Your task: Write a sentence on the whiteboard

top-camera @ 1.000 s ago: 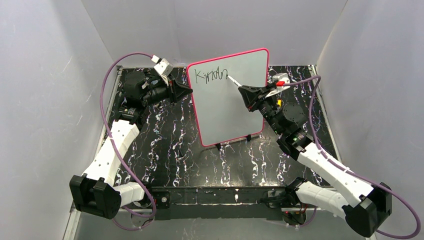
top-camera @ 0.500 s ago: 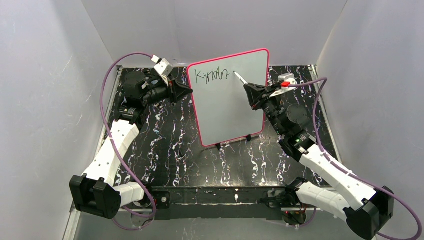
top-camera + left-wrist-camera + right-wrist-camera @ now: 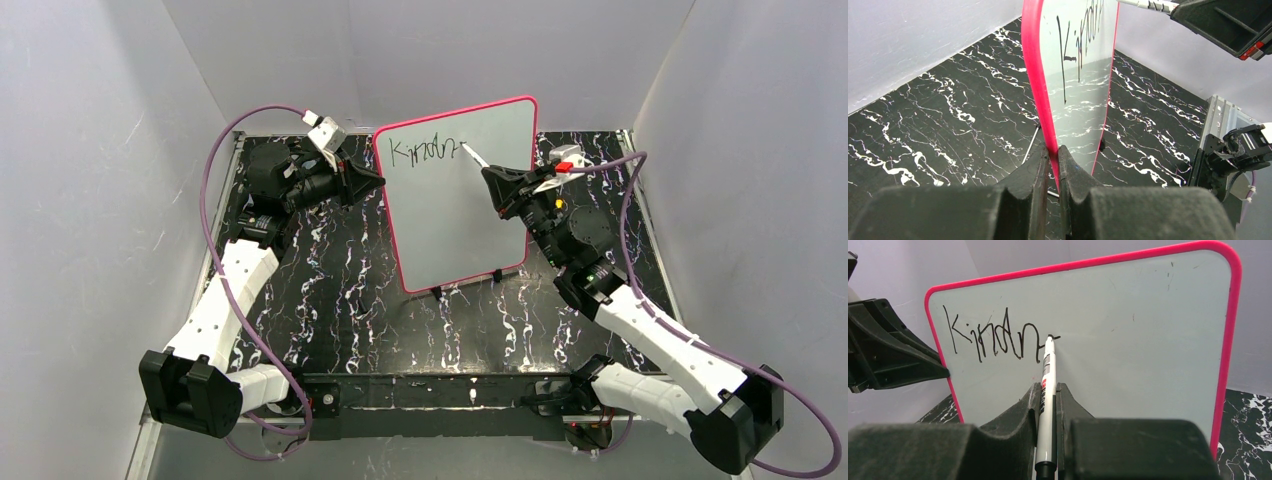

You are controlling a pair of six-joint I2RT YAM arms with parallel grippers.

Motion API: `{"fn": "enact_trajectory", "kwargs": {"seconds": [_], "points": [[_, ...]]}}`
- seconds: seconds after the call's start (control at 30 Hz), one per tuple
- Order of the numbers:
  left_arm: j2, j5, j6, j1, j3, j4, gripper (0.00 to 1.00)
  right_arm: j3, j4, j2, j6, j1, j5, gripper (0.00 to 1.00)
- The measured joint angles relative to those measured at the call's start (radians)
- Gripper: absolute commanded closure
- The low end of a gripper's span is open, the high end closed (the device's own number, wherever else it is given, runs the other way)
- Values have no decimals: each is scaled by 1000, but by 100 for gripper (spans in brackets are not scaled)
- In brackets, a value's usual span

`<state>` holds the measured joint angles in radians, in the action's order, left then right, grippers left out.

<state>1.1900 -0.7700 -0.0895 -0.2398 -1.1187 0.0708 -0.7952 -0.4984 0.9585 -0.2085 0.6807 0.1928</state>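
Two arms divide the work, one holding and one writing. The left gripper (image 3: 1054, 152) is clamped on the pink-red frame of the whiteboard (image 3: 460, 220) at its left edge. The frame passes between the two fingers, and the left wrist view shows no gap.

Judgement: this grip braces the board, which stands upright on small black feet (image 3: 436, 293) on the marbled black table (image 3: 340, 290), so that pen pressure does not push it back or tip it.

The right gripper (image 3: 1048, 390) is closed around a white marker (image 3: 1048, 365). The barrel lies in the groove between the fingers and projects forward beyond them, with its rear end toward the wrist.

Judgement: the long projection lets the tip reach the surface without the fingers fouling the board.

The sentence (image 3: 993, 337) is incomplete. One line of dark letters, reading roughly "Kindn", runs along the upper left of the board. The marker tip stands at the right end of that line, at a short stroke, and appears to touch the surface, though contact cannot be confirmed. The writing lies ahead of and above the right fingers, apart from them. It begins near the left edge, higher up the board than the left fingers' grip. Most of the board is blank, so the task is judged to be at an early stage
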Motion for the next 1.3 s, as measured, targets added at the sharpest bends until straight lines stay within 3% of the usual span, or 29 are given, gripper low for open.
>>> {"fn": "enact_trajectory", "kwargs": {"seconds": [1.3], "points": [[0, -7, 0, 0, 0, 0, 100, 23, 54, -42, -21, 0, 11, 99]]}}
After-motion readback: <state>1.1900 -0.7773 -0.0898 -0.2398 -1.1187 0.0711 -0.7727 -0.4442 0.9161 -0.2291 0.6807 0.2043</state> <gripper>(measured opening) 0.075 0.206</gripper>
